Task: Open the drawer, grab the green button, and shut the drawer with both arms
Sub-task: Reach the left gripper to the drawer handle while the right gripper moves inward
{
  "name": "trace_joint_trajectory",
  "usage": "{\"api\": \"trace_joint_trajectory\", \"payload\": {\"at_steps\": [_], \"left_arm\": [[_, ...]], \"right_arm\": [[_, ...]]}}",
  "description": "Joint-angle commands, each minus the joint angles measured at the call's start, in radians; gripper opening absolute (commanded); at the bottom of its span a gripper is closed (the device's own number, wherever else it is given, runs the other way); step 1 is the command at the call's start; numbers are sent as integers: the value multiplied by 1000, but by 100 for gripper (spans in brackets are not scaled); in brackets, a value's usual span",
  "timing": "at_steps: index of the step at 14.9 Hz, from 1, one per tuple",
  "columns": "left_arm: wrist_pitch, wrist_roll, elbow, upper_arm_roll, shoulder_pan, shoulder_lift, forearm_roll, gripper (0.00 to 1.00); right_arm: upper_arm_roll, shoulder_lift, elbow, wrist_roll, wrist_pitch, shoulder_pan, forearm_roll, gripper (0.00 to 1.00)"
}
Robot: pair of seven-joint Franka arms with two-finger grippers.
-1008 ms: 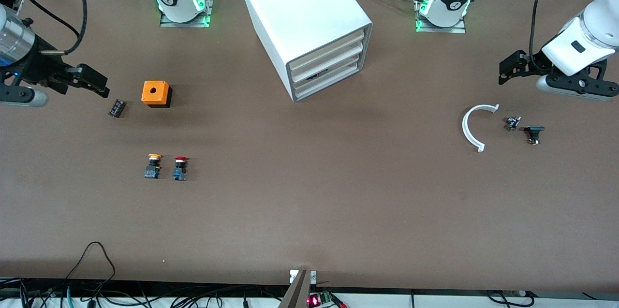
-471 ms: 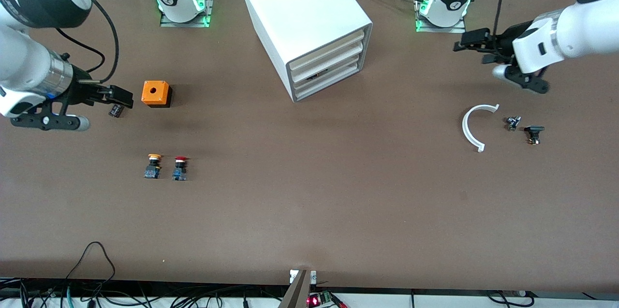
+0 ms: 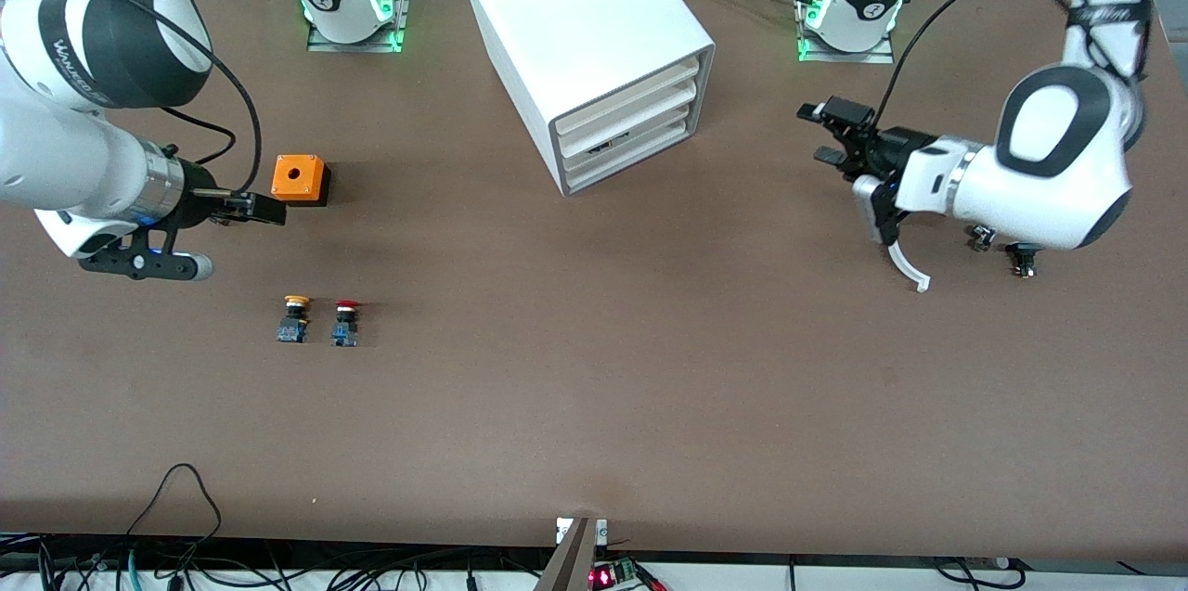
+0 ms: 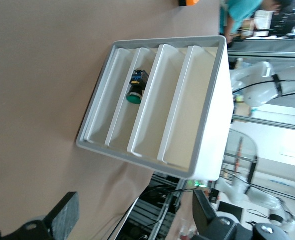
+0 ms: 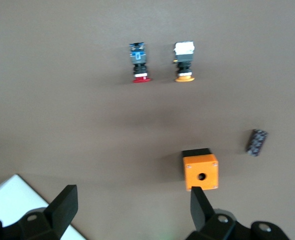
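The white cabinet (image 3: 575,6) stands at the table's middle near the arm bases. Its lowest drawer (image 3: 640,164) is pushed in, as it also shows in the left wrist view (image 4: 105,107). The green-capped button (image 4: 136,87) lies in the gap above that drawer's front, and is a dark speck in the front view (image 3: 608,146). My left gripper (image 3: 819,134) is open and empty, over bare table, apart from the cabinet and facing its front; it also shows in its wrist view (image 4: 132,215). My right gripper (image 3: 264,208) is open and empty beside the orange box (image 3: 299,178); its own wrist view shows it too (image 5: 131,207).
Yellow-capped (image 3: 295,317) and red-capped (image 3: 344,322) buttons stand nearer the front camera than the orange box. A small black part (image 5: 256,142) lies by the box. A white curved piece (image 3: 908,268) and small parts (image 3: 1024,255) lie under the left arm.
Both arms have swung in toward the table's middle. The left gripper has come closer to the cabinet's front. The right gripper has moved up beside the orange box and now covers the black part.
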State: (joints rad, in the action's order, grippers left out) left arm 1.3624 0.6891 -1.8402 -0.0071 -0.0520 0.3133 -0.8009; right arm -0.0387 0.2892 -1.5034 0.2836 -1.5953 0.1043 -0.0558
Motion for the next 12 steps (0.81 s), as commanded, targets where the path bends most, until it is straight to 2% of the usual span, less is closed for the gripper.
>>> {"api": "trace_joint_trajectory", "payload": {"at_steps": [1, 3, 5, 7, 8, 12], "left_arm": [[53, 81, -65, -39, -3, 41, -99, 100], [206, 166, -219, -92, 9, -20, -163, 100], [347, 315, -347, -129, 9, -36, -245, 100], [461, 502, -460, -178, 9, -34, -396, 100], [468, 564, -491, -191, 9, -33, -464, 100], [474, 607, -505, -192, -3, 10, -500, 92]], "right_arm": [[0, 36, 38, 87, -26, 23, -45, 100], [-1, 50, 42, 169, -32, 54, -53, 100], [3, 60, 58, 207, -66, 113, -39, 100], [0, 90, 95, 328, -69, 130, -42, 100], [2, 105, 123, 371, -66, 156, -41, 100], [2, 163, 210, 518, -68, 199, -42, 100]]}}
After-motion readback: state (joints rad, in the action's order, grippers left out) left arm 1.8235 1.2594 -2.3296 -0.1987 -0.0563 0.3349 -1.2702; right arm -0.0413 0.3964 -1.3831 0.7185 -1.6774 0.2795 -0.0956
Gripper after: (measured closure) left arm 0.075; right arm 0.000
